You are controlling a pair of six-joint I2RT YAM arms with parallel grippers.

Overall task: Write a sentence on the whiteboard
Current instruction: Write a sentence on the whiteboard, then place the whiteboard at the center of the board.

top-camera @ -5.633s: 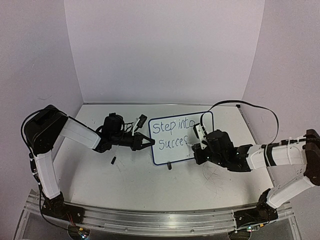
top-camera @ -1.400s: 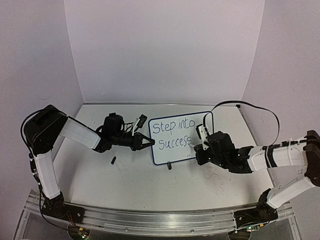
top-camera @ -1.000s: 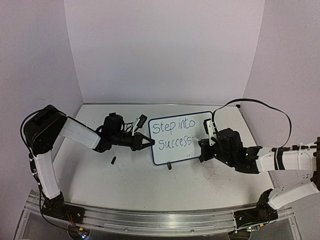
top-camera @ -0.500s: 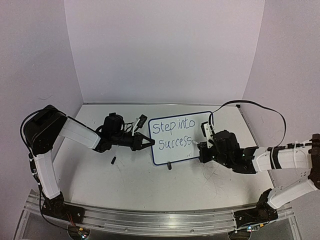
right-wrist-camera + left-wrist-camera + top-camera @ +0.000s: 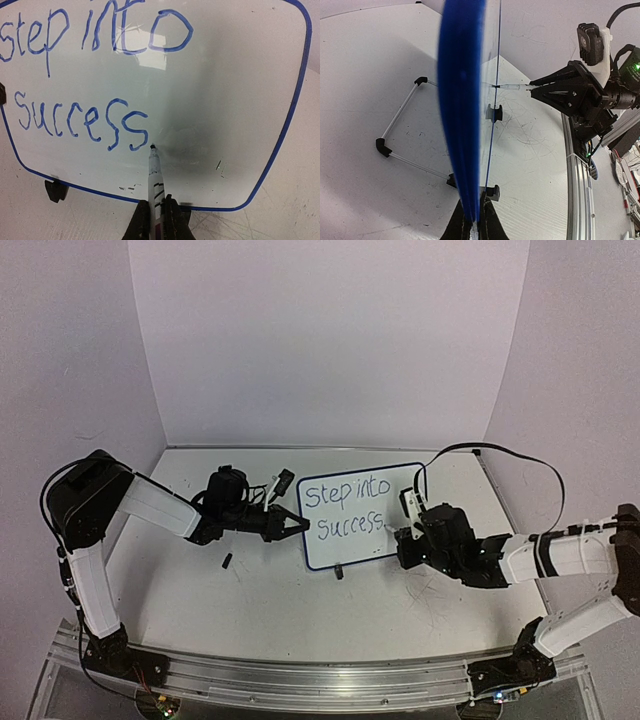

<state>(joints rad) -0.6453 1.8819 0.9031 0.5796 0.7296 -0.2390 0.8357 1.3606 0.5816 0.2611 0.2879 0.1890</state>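
The whiteboard (image 5: 345, 548) stands upright at mid-table, blue-framed, with the sentence (image 5: 343, 508) "Step into success" in two lines, also readable in the right wrist view (image 5: 80, 120). My left gripper (image 5: 298, 525) is shut on the board's left edge; the left wrist view shows the frame (image 5: 462, 100) pinched at the fingertips of the left gripper (image 5: 476, 220). My right gripper (image 5: 400, 540) is shut on a white marker (image 5: 155, 175) at the right gripper's fingertips (image 5: 156, 215). The marker's tip touches the board just after the last "s".
A small black cap-like piece (image 5: 227, 561) lies on the table left of the board. The board's wire stand (image 5: 400, 107) and black feet (image 5: 492, 112) rest on the scratched tabletop. The right arm's cable (image 5: 480, 450) loops behind. Walls close in the back and sides.
The right arm drew back slightly to the right about a second ago, then returned, and the marker tip is at the end of "success". The left gripper and board have not moved.
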